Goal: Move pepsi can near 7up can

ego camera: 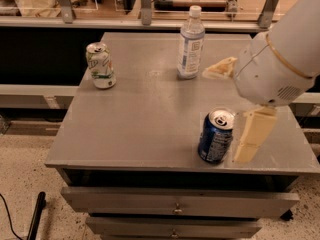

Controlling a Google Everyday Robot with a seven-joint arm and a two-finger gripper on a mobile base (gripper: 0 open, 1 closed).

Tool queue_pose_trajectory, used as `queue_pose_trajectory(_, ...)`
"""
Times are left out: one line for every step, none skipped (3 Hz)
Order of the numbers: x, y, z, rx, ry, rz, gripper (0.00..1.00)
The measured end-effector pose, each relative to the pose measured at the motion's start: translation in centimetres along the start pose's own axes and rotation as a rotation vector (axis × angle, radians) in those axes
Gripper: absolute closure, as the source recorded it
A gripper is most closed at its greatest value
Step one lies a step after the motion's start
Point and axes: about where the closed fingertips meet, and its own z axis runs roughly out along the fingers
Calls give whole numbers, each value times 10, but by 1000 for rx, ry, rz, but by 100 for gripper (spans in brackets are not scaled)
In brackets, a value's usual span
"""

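The pepsi can (215,139), dark blue with a silver top, stands upright near the front right of the grey table (145,119). The 7up can (100,65), white and green and slightly dented, stands upright at the table's far left. My gripper (224,116) reaches in from the right on a large white arm. It is open and empty. One cream finger (252,134) hangs just right of the pepsi can. The other finger (220,68) sits above and behind the can. The fingers do not touch the can.
A clear plastic water bottle (190,43) stands at the back middle of the table. Drawers (175,206) sit under the tabletop. A rail and glass panels run behind the table. A dark pole (35,219) leans on the floor at front left.
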Motion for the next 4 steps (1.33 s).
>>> queue_pose_trajectory(-1, 3, 5, -12, 2, -17, 0)
queue_pose_trajectory(8, -3, 8, -12, -20, 7, 0)
queue_pose_trajectory(15, -4, 24, -35, -50, 29, 0)
queue_pose_trajectory(19, -3, 37, -56, -53, 39, 0)
